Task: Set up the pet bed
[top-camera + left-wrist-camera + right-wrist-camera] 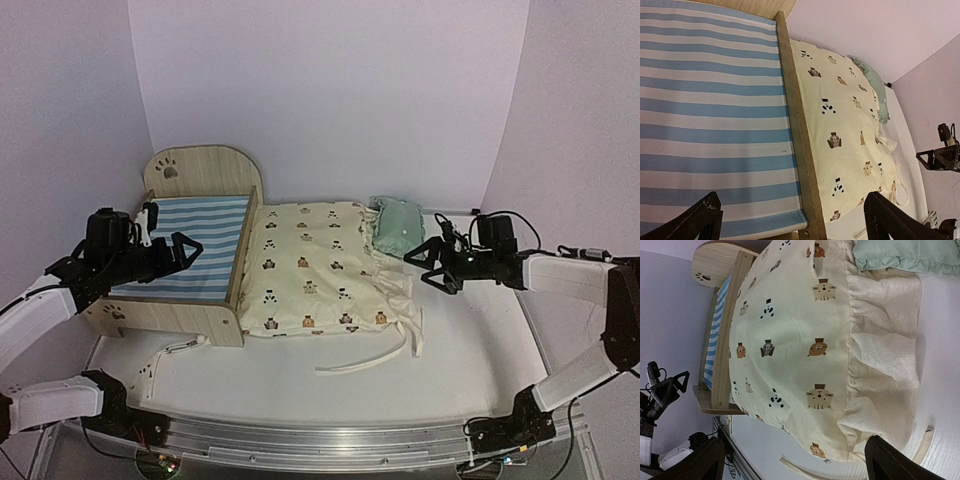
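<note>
The pet bed (pixel 215 240) stands at the far left of the white table (pixel 300 395), its arched headboard (pixel 210 172) at the far end and its blue-and-white striped base bare. The left gripper (pixel 192 252) hangs over the near half of that striped base with its jaws spread wide and nothing between them; in the left wrist view its two dark fingers (pixel 700 220) frame the stripes and the bed's right side rail (pixel 797 125). A cream bear-print cushion (pixel 320 270) lies flat on the table just right of the bed, its left edge against that rail, with a ruffled border along its right side and loose ties (pixel 370 365) trailing off its near right corner. A small mint green pillow (pixel 398 225) rests at the cushion's far right corner, touching it. The right gripper (pixel 425 263) hovers near the cushion's right edge, just on the near side of the pillow, its jaws also wide apart and holding nothing; its wrist view looks across the ruffle and bear print toward the bed.
</note>
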Available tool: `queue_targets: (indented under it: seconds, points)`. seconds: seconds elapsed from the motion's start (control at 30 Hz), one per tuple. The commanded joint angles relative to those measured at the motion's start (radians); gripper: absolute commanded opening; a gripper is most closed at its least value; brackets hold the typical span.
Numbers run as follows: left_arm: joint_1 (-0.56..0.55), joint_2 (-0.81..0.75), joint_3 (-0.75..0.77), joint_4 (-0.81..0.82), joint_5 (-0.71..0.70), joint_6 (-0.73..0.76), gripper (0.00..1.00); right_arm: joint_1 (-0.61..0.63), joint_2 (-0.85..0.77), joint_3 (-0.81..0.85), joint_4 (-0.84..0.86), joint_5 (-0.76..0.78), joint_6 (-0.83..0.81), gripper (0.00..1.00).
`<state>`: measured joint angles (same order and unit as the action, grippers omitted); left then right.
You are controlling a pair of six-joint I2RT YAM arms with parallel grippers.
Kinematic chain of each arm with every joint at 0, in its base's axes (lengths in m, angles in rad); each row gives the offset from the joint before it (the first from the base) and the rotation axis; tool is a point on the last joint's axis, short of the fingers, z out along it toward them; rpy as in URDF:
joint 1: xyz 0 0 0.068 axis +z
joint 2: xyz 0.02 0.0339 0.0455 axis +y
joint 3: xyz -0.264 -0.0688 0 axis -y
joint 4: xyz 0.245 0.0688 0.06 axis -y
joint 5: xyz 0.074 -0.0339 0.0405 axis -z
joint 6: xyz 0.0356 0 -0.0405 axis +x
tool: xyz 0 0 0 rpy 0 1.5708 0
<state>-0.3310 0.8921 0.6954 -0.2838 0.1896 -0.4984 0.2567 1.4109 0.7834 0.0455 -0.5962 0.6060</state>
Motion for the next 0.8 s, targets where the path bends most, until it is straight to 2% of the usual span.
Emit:
queue_targets:
  seconds: [0.0,0.3,0.53,0.77]
  points:
    - [-0.002,0.011,0.082,-0.058,-0.083,-0.003,0.99,0.049,0.025,0.007,0.027,0.068,-0.026,0.98]
    - [-0.002,-0.011,0.135,-0.174,-0.22,-0.025,0.98,0.199,0.112,0.116,0.013,0.078,-0.173,0.98]
    - [-0.002,-0.057,0.188,-0.314,-0.464,-0.138,0.98,0.321,0.292,0.32,0.008,0.053,-0.265,0.98]
    - [-0.002,-0.076,0.206,-0.366,-0.51,-0.151,0.98,0.52,0.458,0.555,0.005,0.136,-0.485,0.98]
